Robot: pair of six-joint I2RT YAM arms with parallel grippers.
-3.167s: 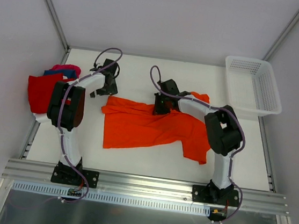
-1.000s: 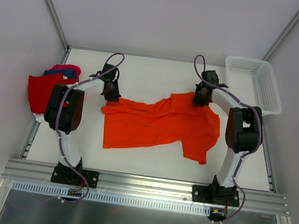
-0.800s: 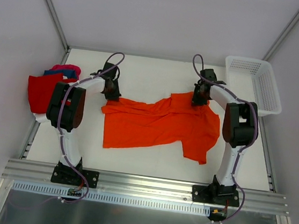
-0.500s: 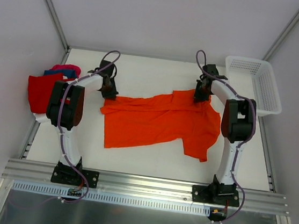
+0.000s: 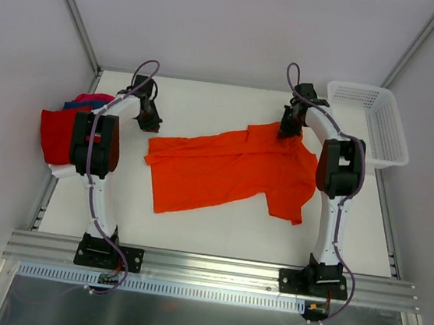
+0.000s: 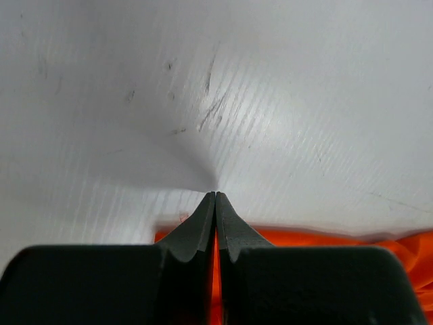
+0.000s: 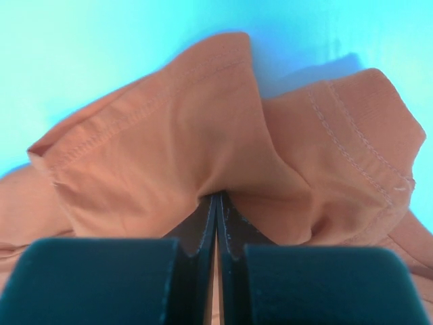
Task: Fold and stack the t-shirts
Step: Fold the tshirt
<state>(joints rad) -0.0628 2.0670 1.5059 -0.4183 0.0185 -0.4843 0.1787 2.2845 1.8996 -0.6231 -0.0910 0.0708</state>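
A bright orange t-shirt (image 5: 224, 170) lies spread across the middle of the table, its far right edge drawn up toward the back. My right gripper (image 5: 286, 132) is shut on that edge. In the right wrist view the cloth (image 7: 203, 128) bunches over the closed tips of the right gripper (image 7: 216, 195). My left gripper (image 5: 151, 125) sits just beyond the shirt's left corner (image 5: 153, 144). In the left wrist view the left gripper (image 6: 216, 193) is shut, its tips over bare table, and the orange cloth (image 6: 298, 237) shows only behind the fingers. Red (image 5: 57, 132), blue (image 5: 76, 104) and magenta (image 5: 98, 100) t-shirts are piled at the left edge.
A white mesh basket (image 5: 364, 140) stands at the back right corner. Aluminium frame posts and white walls enclose the table on the left, right and back. Both arm bases are bolted to the rail along the near edge.
My right gripper has pulled the shirt's edge farther toward the back. My left gripper has moved back and left, off the shirt's left corner, which stayed on the table.
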